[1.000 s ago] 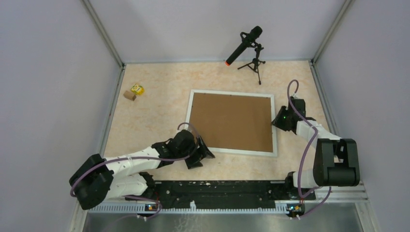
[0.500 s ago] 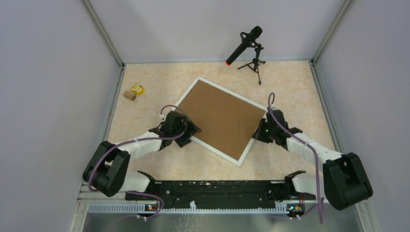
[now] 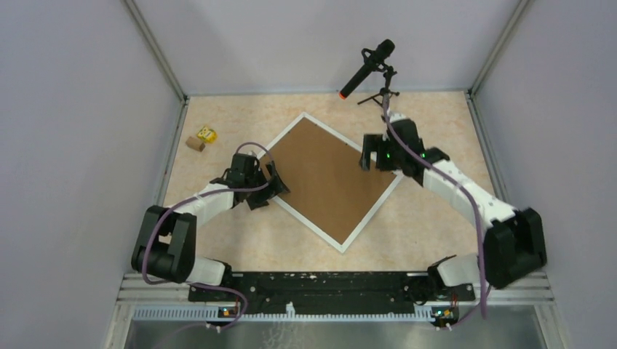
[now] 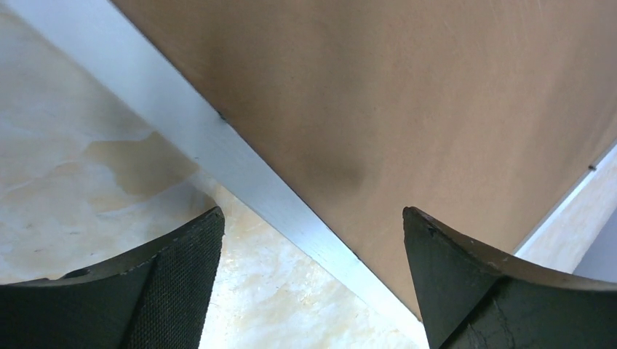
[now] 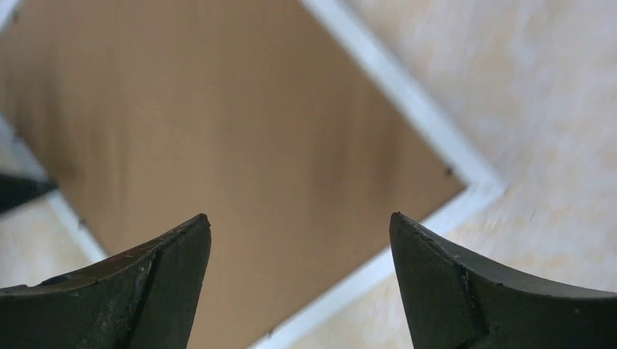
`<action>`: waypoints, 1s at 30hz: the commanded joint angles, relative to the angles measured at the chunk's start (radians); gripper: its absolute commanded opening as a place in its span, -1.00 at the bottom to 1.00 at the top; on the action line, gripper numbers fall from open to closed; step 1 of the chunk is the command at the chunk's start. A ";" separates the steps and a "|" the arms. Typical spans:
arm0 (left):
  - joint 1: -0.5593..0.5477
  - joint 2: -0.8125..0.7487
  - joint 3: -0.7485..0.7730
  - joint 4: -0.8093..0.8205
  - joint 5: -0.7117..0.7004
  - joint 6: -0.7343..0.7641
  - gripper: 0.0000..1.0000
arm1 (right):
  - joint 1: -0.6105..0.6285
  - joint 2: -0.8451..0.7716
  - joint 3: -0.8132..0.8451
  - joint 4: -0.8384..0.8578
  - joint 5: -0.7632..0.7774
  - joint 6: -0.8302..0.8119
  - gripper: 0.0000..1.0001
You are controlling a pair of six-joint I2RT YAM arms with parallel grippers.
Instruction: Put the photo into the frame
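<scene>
The frame (image 3: 309,224), thin white moulding, lies flat on the table turned like a diamond, with a brown backing board (image 3: 331,178) filling it. The photo is hidden. My left gripper (image 3: 268,185) is open at the frame's left edge. In the left wrist view it (image 4: 313,225) straddles the moulding (image 4: 240,174), one finger over the table and the other over the board (image 4: 407,94). My right gripper (image 3: 372,158) hangs open over the upper right side. The right wrist view shows it (image 5: 300,218) above board (image 5: 218,131) and moulding (image 5: 407,94), holding nothing.
A microphone (image 3: 367,69) on a small tripod (image 3: 383,98) stands at the far edge, close behind the right arm. Two small blocks, yellow and brown (image 3: 202,137), lie at the far left. Grey walls close in the table on three sides.
The frame has turned clockwise from square-on to a diamond. The right gripper has opened and swung toward the far side. The left gripper has moved up and left along the frame's edge.
</scene>
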 commanded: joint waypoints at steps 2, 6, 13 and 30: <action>0.005 0.042 0.044 -0.056 0.140 0.070 0.86 | -0.111 0.415 0.303 0.081 0.029 -0.245 0.74; 0.005 0.057 0.044 -0.019 0.217 0.119 0.82 | -0.125 0.644 0.481 0.080 -0.053 -0.294 0.52; 0.009 0.134 0.099 -0.062 0.270 0.221 0.86 | -0.130 0.734 0.504 0.069 -0.053 -0.233 0.02; 0.011 0.346 0.322 -0.040 0.249 0.185 0.95 | -0.118 0.144 -0.343 0.331 -0.236 0.103 -0.50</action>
